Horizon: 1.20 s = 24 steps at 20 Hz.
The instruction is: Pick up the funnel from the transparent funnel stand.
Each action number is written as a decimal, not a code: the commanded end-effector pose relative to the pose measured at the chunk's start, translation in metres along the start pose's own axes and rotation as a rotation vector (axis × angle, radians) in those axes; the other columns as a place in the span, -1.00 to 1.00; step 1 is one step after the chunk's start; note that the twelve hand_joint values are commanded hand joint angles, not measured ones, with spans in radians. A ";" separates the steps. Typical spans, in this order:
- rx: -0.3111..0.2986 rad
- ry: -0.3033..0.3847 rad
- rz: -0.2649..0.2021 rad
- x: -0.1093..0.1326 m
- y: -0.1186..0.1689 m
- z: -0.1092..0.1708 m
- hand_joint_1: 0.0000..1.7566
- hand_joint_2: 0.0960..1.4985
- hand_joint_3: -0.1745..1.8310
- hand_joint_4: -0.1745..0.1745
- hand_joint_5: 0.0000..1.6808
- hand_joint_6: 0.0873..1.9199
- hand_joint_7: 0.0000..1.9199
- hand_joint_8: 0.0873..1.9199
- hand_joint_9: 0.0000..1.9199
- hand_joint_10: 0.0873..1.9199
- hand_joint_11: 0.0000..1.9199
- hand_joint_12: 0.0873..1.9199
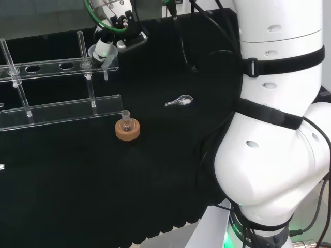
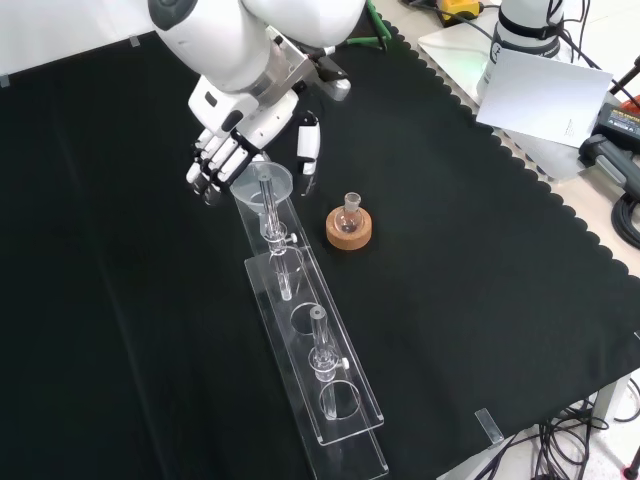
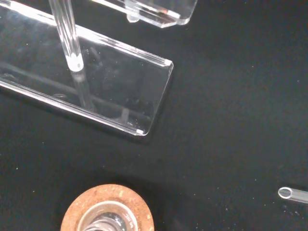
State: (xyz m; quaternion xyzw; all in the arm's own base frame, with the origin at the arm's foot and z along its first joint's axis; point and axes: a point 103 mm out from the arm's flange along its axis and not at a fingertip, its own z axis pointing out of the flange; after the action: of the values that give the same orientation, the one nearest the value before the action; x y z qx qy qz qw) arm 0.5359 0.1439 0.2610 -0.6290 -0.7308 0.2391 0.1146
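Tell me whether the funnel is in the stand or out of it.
In. The funnel sits upright in the end hole of the transparent stand, with the hand at its rim.

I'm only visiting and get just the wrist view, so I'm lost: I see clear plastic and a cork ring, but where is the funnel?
Observer: In the front view the funnel sits in the end hole of the clear stand, at the end nearest the arm.
Operator: Is the hand holding it?
Observer: Not yet, it seems. The hand is beside the funnel's rim, with its thumb apart on the other side.
Operator: And the cork ring?
Observer: The cork ring carries a small flask, right of the stand in that view.
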 end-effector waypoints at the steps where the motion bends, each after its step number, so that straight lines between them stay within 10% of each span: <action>1: 0.018 -0.014 -0.007 0.006 0.002 0.003 -0.38 -0.25 -0.83 0.05 -1.00 -1.00 -1.00 -1.00 -1.00 -1.00 -1.00 -0.16; 7: 0.005 -0.025 -0.012 0.008 0.001 0.001 -0.35 -0.23 -0.82 -0.10 -1.00 -1.00 -0.86 -1.00 -0.91 -1.00 -1.00 0.10; 14: -0.049 -0.035 -0.008 0.012 -0.001 -0.001 -0.23 -0.18 -0.81 -0.04 -0.60 -1.00 -0.59 -0.43 -0.80 -0.17 -1.00 0.49; 24: -0.114 -0.003 0.031 0.005 -0.006 -0.009 -0.12 -0.12 -0.70 -0.07 -0.22 -0.95 -0.15 -0.38 -0.40 -0.39 -1.00 0.67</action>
State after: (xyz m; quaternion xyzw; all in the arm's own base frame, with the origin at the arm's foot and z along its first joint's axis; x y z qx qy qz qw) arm 0.5327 0.1531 0.2649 -0.6363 -0.7375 0.2123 0.0790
